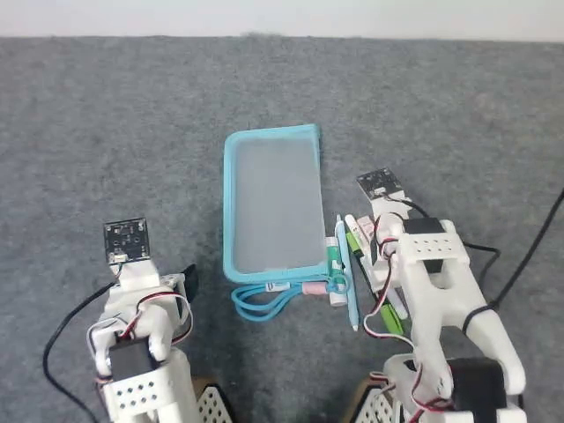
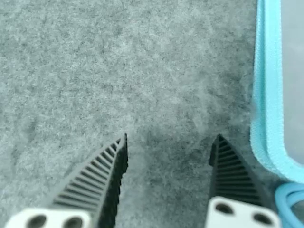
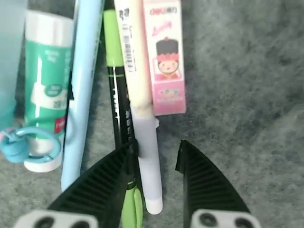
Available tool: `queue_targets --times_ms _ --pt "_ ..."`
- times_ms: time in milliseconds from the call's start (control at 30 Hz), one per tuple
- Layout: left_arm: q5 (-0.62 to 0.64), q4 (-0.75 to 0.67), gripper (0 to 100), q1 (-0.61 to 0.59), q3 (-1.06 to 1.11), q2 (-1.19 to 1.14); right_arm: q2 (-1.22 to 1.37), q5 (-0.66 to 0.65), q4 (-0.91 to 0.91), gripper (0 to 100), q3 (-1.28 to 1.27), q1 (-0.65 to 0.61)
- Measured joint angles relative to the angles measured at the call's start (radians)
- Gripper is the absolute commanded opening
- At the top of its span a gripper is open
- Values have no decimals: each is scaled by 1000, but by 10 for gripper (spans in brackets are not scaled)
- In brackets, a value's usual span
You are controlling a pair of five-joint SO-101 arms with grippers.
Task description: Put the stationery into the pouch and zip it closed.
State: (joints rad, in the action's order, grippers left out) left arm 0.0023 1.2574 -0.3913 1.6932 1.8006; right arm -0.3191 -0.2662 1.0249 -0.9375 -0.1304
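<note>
Our right gripper [image 3: 156, 144] hangs low over the stationery with its jaws spread, straddling the near end of a pale pen [image 3: 137, 95]. One finger sits over the green pen [image 3: 114, 90] next to it and the other over bare grey bench [image 1: 132, 115]; we cannot tell whether either pad touches the pale pen. Our left gripper [image 2: 171, 137] is well apart from it on the other side, jaws also spread wide, with nothing but bench between them. The stationery lies in a tight row outside the pouch [image 1: 271, 207], just beside its near right corner, each piece running roughly along the pouch's long side. Counting from the pouch outward we see a glue stick [image 3: 45, 90], a blue pen [image 3: 83, 80], the green pen, the pale pen and a pink eraser [image 3: 164, 61], each touching or nearly touching its neighbour. The eraser lies farther from us than the right gripper's fingers. A blue ring [image 3: 10, 147] rests across the glue stick's near end. From the pouch's near edge a blue strap [image 1: 264, 304] loops out onto the bench, and in the left wrist view its curve shows just beyond one finger. The pouch lies flat between the two arms, its pale panel facing up inside a turquoise border, its long side running away from us. Grey bench stretches beyond it to the far edge.
</note>
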Motion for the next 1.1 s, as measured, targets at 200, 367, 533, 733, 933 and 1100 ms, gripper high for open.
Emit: queue_targets --times_ms 200,367,533,733,933,1100 --pt "0 0 265 0 0 0 49 0 -9 32 -5 0" --pt "0 0 265 0 0 0 89 0 -46 6 -3 11" --pt "0 0 265 0 0 0 40 0 0 7 6 8" --pt "0 0 265 0 0 0 -261 0 92 6 6 3" --pt "0 0 265 0 0 0 -574 -23 273 6 89 98" --pt "0 0 265 0 0 0 -491 -164 230 6 160 417"
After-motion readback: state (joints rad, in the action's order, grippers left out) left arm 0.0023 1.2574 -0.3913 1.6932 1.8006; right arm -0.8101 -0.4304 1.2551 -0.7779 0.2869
